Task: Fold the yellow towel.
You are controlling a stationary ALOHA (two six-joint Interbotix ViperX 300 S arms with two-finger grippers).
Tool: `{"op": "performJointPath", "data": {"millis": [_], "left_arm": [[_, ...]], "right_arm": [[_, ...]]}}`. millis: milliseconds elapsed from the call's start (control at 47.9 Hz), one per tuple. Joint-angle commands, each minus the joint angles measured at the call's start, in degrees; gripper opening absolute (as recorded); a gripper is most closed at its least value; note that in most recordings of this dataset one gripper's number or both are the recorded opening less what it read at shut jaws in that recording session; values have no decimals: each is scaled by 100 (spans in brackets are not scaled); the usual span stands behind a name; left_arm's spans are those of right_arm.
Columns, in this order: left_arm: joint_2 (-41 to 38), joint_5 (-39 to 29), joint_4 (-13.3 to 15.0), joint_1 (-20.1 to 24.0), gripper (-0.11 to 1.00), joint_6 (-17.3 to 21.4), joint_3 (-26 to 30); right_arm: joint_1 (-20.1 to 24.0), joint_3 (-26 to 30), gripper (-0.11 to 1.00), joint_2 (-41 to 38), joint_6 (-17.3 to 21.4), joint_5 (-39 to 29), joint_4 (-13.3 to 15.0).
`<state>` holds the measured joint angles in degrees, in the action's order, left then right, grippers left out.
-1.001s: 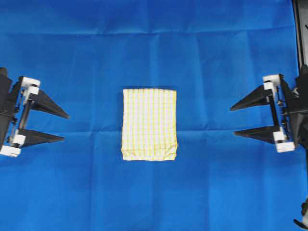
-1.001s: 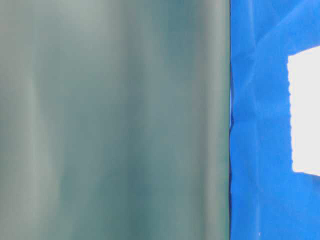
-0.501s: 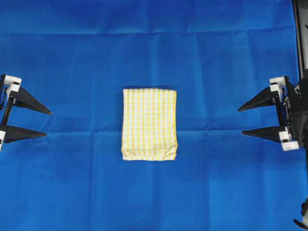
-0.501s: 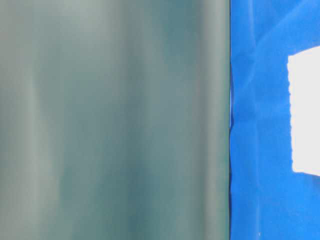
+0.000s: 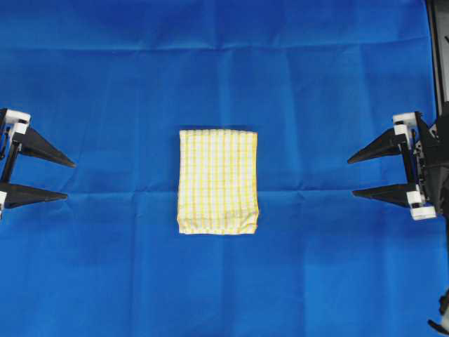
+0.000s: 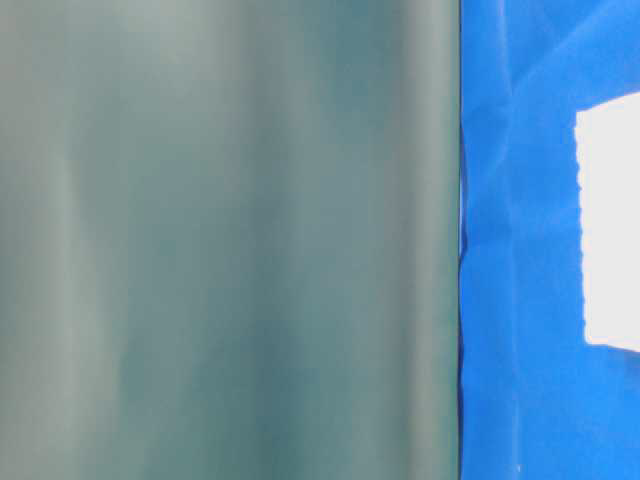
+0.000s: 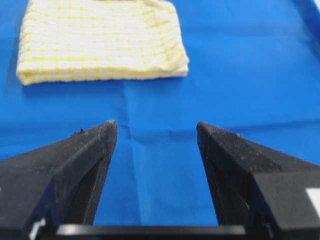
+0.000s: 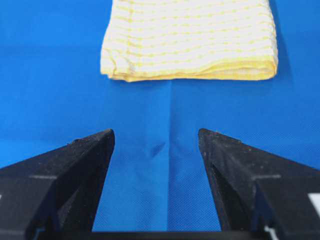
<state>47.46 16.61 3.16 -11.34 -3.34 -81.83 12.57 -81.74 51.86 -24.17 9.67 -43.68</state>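
Cream-white cloth checked with fine yellow stripes, the yellow towel (image 5: 217,181) lies at the centre of the overhead view as a compact, layered rectangle, longer from 12 to 6 o'clock than from 9 to 3. Its stacked edges show in both wrist views: a rumpled, slightly open corner faces the left wrist camera (image 7: 176,60), and a neat run of layered hems faces the right one (image 8: 190,75). The 6 o'clock edge bulges a little at its corners. Judged from this lie, the folding appears complete or nearly so, and no fold is being worked at this moment.

Both tools stand well apart from the towel. The left gripper (image 5: 62,179) sits at 9 o'clock near the frame edge, jaws spread wide and holding nothing; the right gripper (image 5: 353,175) sits at 3 o'clock, likewise spread wide and bare.

If a further fold is wanted, each gripper would have to cross open cloth to reach a short edge, then pinch all layers together so the stack does not shear.

Beneath everything lies the blue cloth (image 5: 323,84), creased faintly but flat, giving free room on all sides of the towel. The table-level view is mostly blocked by a blurred grey-green surface (image 6: 230,240).
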Motion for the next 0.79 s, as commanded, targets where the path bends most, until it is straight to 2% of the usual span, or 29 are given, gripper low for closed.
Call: {"op": "performJointPath", "data": {"millis": [0, 772], "left_arm": [[26, 18, -9, 18, 59, 9, 62], [97, -79, -18, 132, 59, 53, 79]], "right_arm": [[18, 70, 68, -26, 0, 35, 9], [-44, 79, 68, -18, -44, 53, 53]]}}
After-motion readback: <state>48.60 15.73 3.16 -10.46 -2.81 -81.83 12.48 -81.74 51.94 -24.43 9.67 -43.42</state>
